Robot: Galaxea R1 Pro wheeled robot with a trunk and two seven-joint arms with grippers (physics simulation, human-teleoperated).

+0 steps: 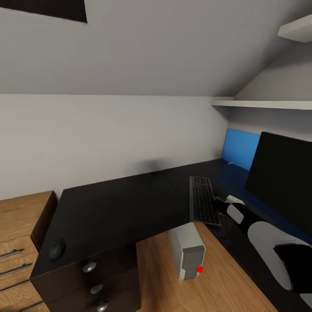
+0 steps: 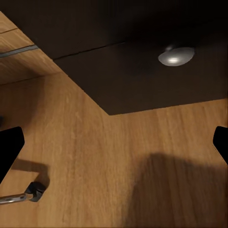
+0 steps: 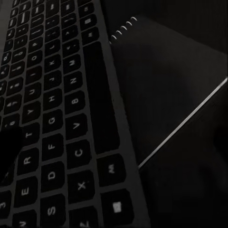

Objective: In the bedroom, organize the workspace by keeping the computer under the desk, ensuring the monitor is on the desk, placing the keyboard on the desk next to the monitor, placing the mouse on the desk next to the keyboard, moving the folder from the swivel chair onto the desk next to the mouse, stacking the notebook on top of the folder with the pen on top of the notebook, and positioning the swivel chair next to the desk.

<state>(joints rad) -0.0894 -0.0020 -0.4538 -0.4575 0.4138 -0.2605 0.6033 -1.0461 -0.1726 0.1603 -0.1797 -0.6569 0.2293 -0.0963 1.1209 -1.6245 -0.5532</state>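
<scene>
The glossy black desk (image 1: 117,208) runs in an L along the grey walls. On its right wing the keyboard (image 1: 203,200) lies in front of the black monitor (image 1: 281,173). My right gripper (image 1: 220,203) rests at the keyboard's near right edge. Close up, it hangs open (image 3: 114,147) over the keys (image 3: 52,109), and a dark-covered notebook (image 3: 180,95) with a white edge lies right beside them. The mouse (image 1: 56,249) sits on the desk's near left corner. The grey computer (image 1: 187,251) stands on the floor under the desk. My left gripper (image 2: 114,142) is open over the wooden floor (image 2: 95,156).
Dark drawers with round silver knobs (image 1: 89,266) (image 2: 175,55) fill the desk's left end. A light-wood drawer unit (image 1: 17,234) stands to their left. A blue wall panel (image 1: 240,147) backs the desk, and white shelves (image 1: 264,104) hang above the monitor.
</scene>
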